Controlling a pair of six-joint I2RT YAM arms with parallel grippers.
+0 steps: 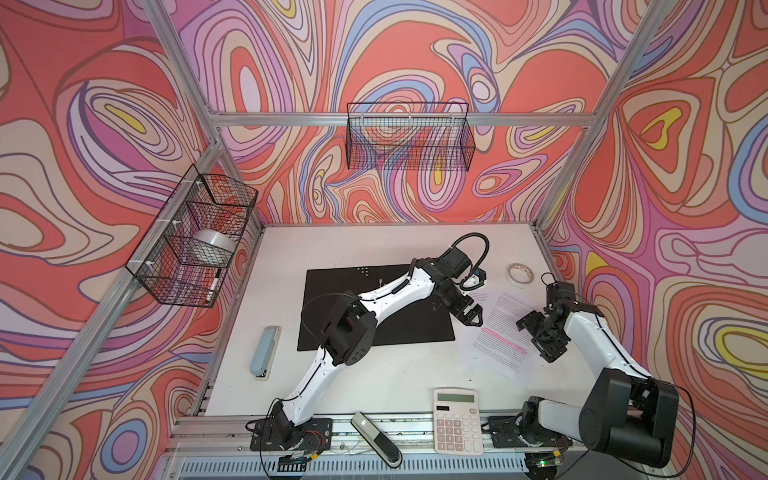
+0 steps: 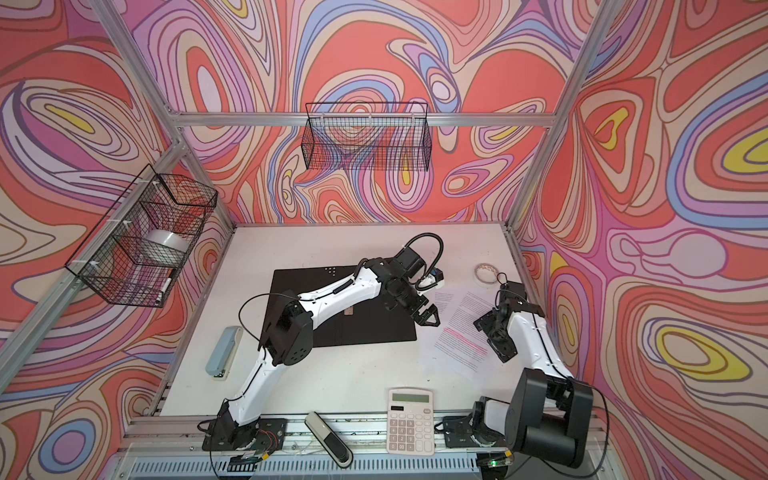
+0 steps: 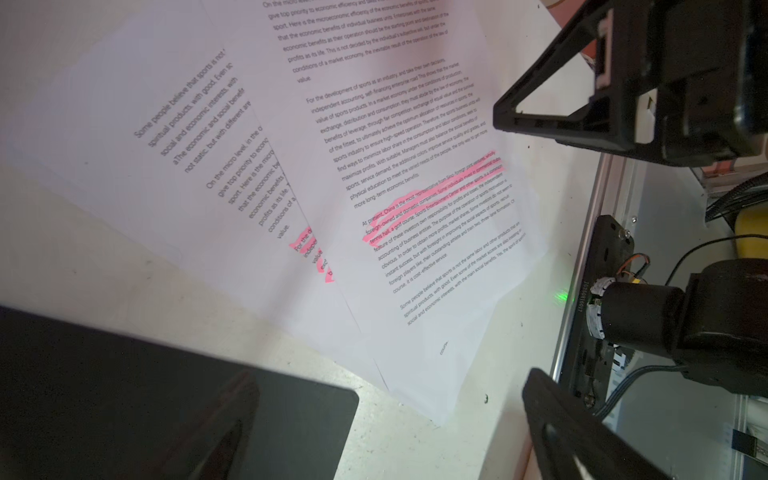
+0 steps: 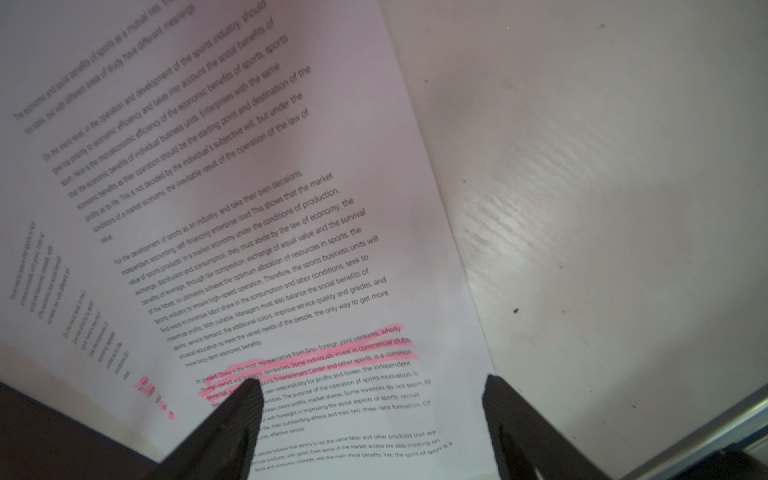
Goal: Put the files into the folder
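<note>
The folder (image 1: pixel 407 328) is lying open on the worktop (image 1: pixel 374 374), black inside facing up, so no brand or label is showing on it. The left pincer (image 1: pixel 473 322) is hovering wide and empty over the folder's right edge, and a careless descent there is risking a nudge that slides the folder away. Just beside it, the files (image 1: pixel 498 336) are lying fanned on the worktop, outside the folder, one sheet askew over another. A pinch at one edge is likely catching only the top sheet, or creasing it, since the thin paper is lying flat with nothing to get under. In the wrist views the print is reading "For the development of sports as an industry, and take their own decisions" and "Some people believe that sports is not", and pink highlighter is covering "Sino-foreign joint ventures, wholly" and "invest in commercial clubs". The right pincer (image 4: pixel 372 386) is standing wide and empty, straddling the top sheet's outer edge, one fingertip over paper, the other over bare worktop. With both arms this close, they are risking a collision.
</note>
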